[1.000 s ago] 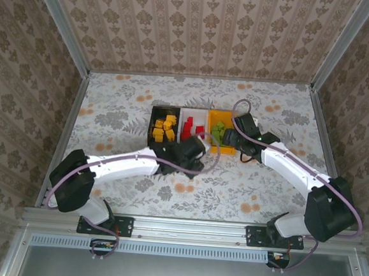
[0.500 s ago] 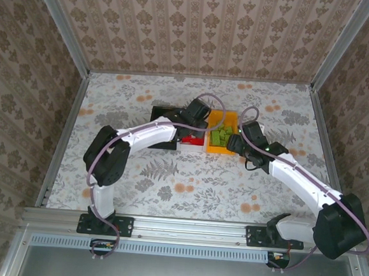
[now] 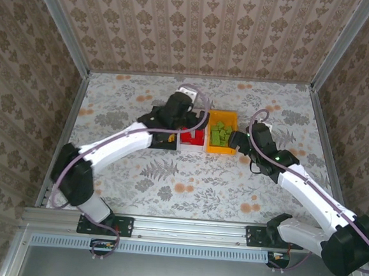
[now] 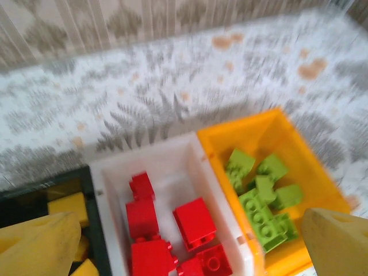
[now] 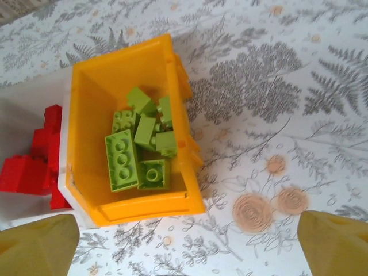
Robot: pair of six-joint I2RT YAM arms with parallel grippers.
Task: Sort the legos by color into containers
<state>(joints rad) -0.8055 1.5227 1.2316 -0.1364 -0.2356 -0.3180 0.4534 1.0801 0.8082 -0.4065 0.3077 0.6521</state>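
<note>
Floral-patterned table (image 3: pixel 232 180) ringed by wallpapered walls. Three bins sit side by side at its middle: a black bin (image 4: pixel 95 230) holding yellow bricks (image 4: pixel 66 207), a white bin (image 4: pixel 172 161) holding red bricks (image 4: pixel 195 221), and an orange bin (image 4: pixel 276 132) holding light green bricks (image 4: pixel 261 201). Left gripper (image 4: pixel 188 230) hovers over the white bin, jaws spread wide. Right gripper (image 5: pixel 184 230) hangs just beside the orange bin's near right corner, jaws also wide apart.

The table (image 3: pixel 232 180), in its grey floral covering, is carrying three bins sitting in a touching row toward the back: the black bin (image 4: pixel 57 187), the white bin (image 4: pixel 172 158), the orange bin (image 5: pixel 89 144)
</note>
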